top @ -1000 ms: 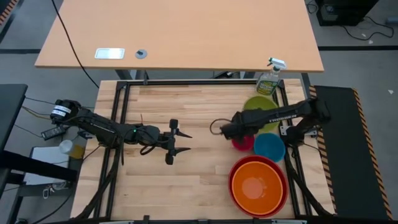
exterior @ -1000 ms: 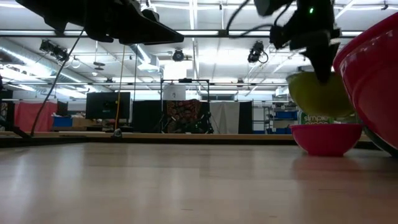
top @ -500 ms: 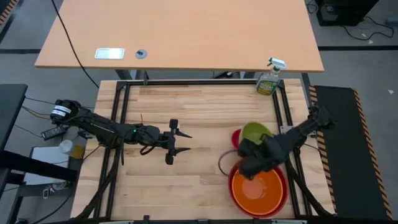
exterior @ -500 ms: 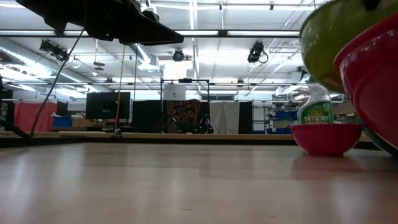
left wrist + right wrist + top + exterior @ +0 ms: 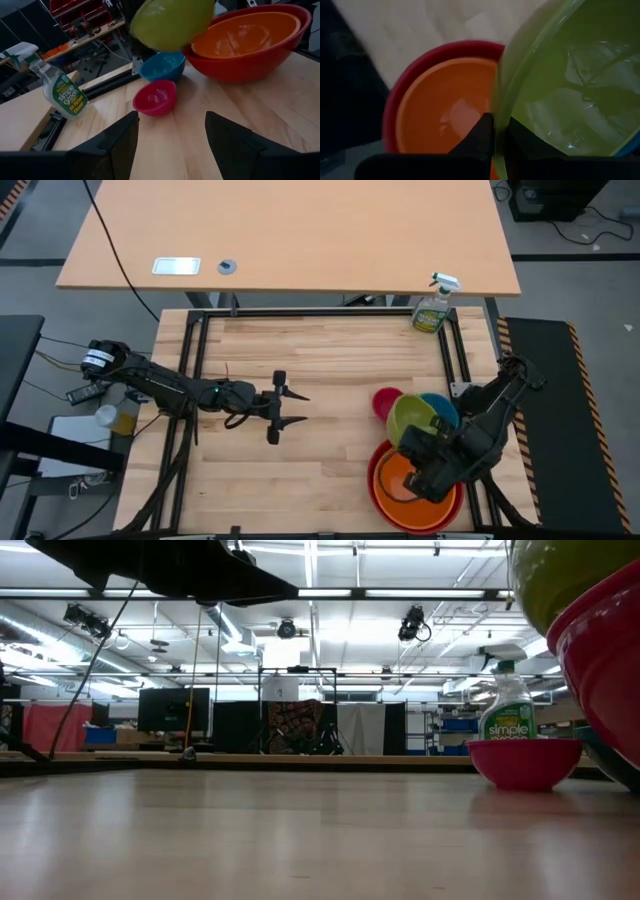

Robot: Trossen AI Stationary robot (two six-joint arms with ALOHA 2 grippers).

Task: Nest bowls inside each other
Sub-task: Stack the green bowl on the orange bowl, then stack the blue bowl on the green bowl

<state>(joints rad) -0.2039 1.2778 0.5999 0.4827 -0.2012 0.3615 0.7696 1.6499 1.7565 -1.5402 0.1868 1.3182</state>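
Note:
My right gripper (image 5: 406,443) is shut on the lime green bowl (image 5: 419,420), which is held in the air over the far rim of the orange bowl (image 5: 412,483). The orange bowl sits nested in the red bowl (image 5: 375,480) at the near right. The blue bowl (image 5: 445,406) and the small pink bowl (image 5: 384,401) rest on their bases on the table just beyond; the green bowl hides part of the blue one. My left gripper (image 5: 288,408) hangs open over the table's middle, pointing toward the bowls. My right gripper pinches the green bowl's rim (image 5: 496,117) at its near side, one finger inside the bowl and one outside. The fingers come from above, pointing steeply down. The bowl is lifted clear and tilted, above the orange bowl (image 5: 442,107).
A green spray bottle (image 5: 433,308) stands at the table's far right corner. The black frame rail (image 5: 455,370) runs along the right edge. Bare wood lies between my left gripper and the bowls. A larger desk (image 5: 290,235) stands beyond the far edge.
My right gripper has swung from the far right toward the near edge and risen, turning to point more steeply down. It has carried the green bowl from beside the spray bottle, past the pink and blue bowls, to above the orange bowl.

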